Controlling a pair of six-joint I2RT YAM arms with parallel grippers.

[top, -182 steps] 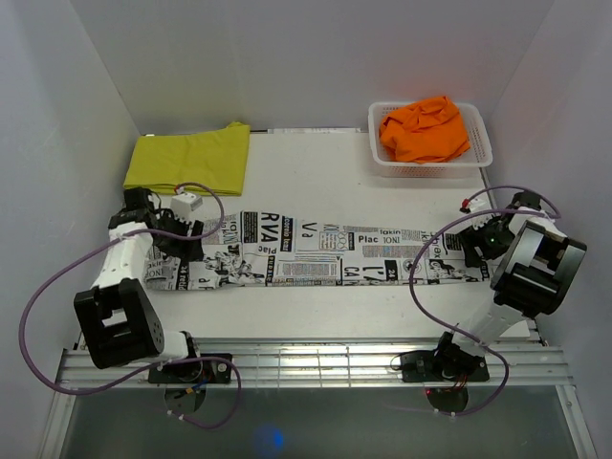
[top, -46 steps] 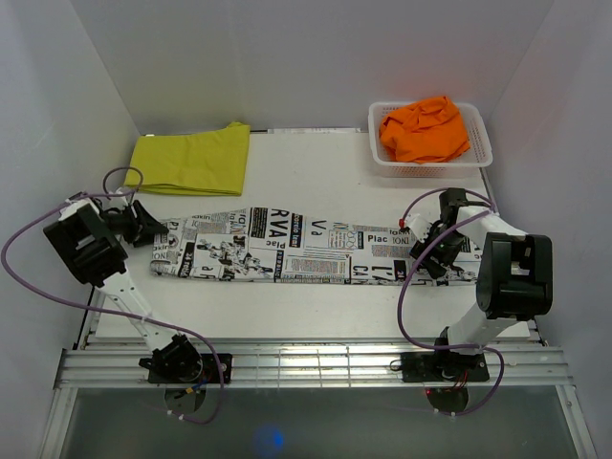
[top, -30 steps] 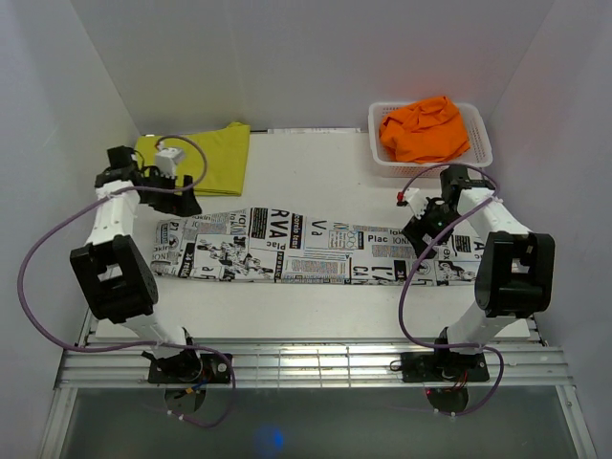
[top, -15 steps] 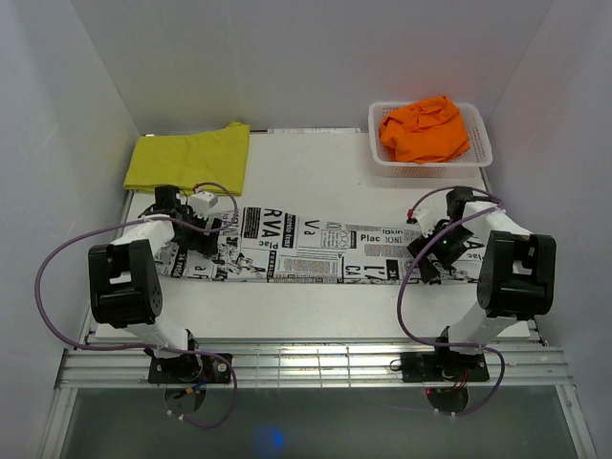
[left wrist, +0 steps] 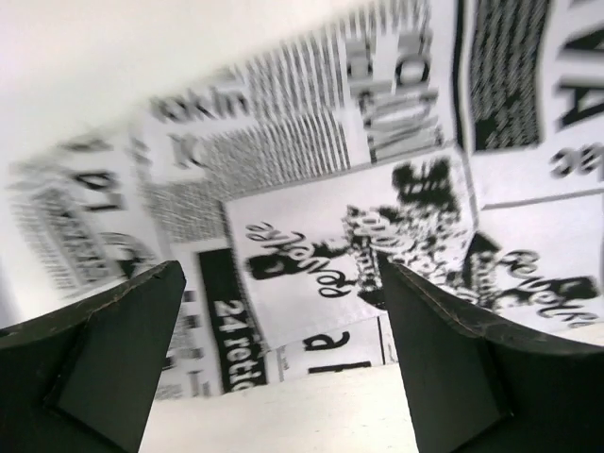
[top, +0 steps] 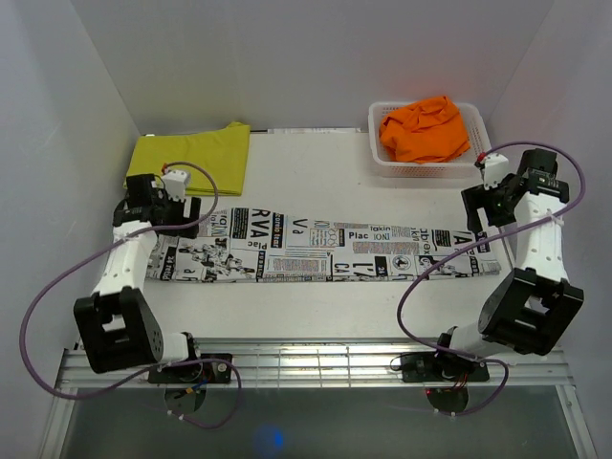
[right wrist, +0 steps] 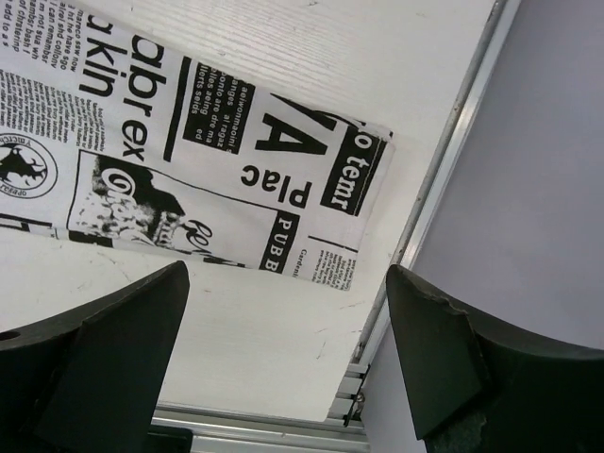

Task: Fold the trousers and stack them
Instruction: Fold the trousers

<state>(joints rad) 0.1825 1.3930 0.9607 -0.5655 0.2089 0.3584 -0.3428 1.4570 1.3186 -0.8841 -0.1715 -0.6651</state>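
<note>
The newspaper-print trousers [top: 325,249] lie flat in a long strip across the middle of the table. My left gripper [top: 177,212] hovers open over their left end; in the left wrist view the blurred print [left wrist: 311,208] fills the space beyond the empty gripper [left wrist: 280,267]. My right gripper [top: 481,212] hangs open above the right end. The right wrist view shows that end's corner [right wrist: 311,198] beyond the empty gripper [right wrist: 288,272]. The yellow trousers [top: 189,158] lie folded at the back left. The orange trousers [top: 426,129] sit bunched in the basket.
The white lattice basket [top: 478,153] stands at the back right. The table's right edge rail [right wrist: 444,198] and the grey side wall [right wrist: 538,189] run close to the print trousers' right end. White walls enclose the back and both sides.
The right gripper has swung up and to the right, off the cloth's end. The left gripper has shifted back toward the left end. The print trousers now lie straighter and reach further right.
</note>
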